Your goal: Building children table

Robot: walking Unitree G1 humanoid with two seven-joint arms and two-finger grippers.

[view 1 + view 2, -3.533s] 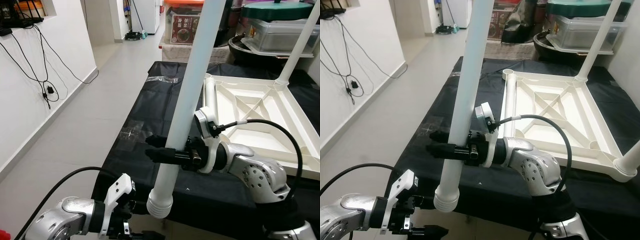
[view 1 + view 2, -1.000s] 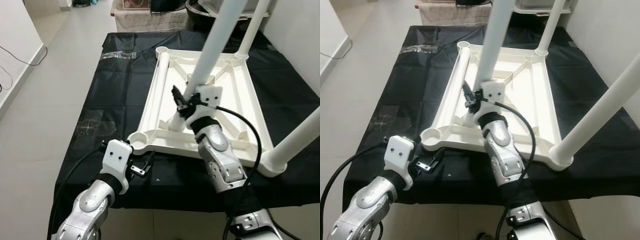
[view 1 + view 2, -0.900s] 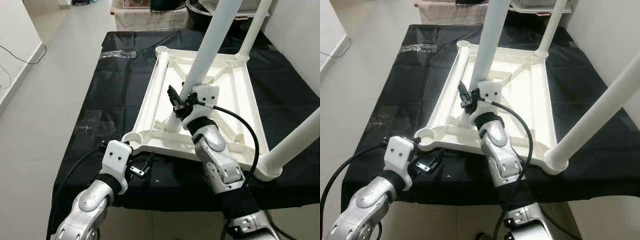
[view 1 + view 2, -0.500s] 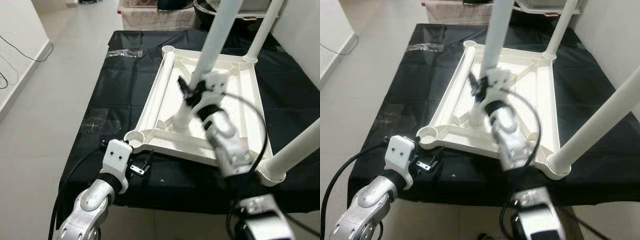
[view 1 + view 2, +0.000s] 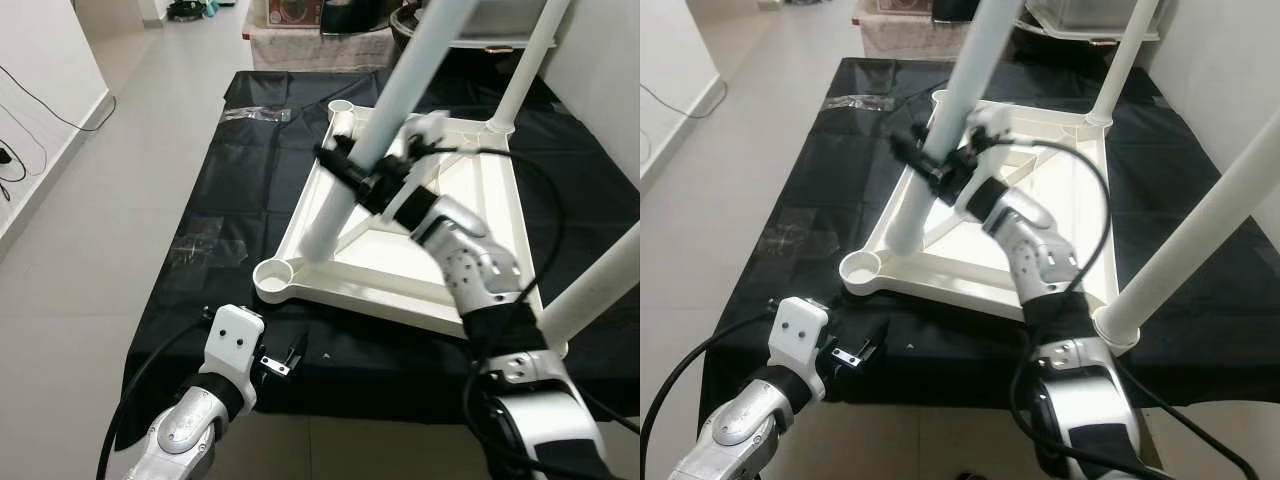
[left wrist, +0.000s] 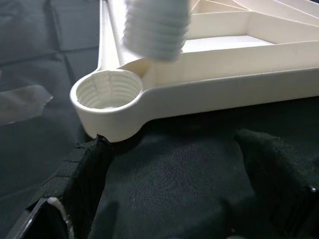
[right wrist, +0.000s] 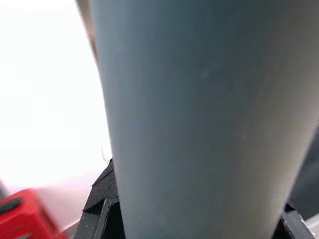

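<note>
A white table top lies upside down on a black cloth, with legs standing in its far right corner and near right corner. My right gripper is shut on a third white leg, which is tilted. Its threaded end hangs just above and beside the empty near left socket, apart from it. The far left socket is also empty. My left gripper is open, low over the cloth at the table's front edge, facing that near left socket.
Clear plastic wrap lies on the cloth left of the table top, and more of it at the far left. Storage boxes stand beyond the far end. Bare floor runs along the left; a wall rises on the right.
My right gripper has swung the leg leftward; its threaded end has moved from the middle of the frame to beside the near left socket. The left gripper has moved across at about the same height.
</note>
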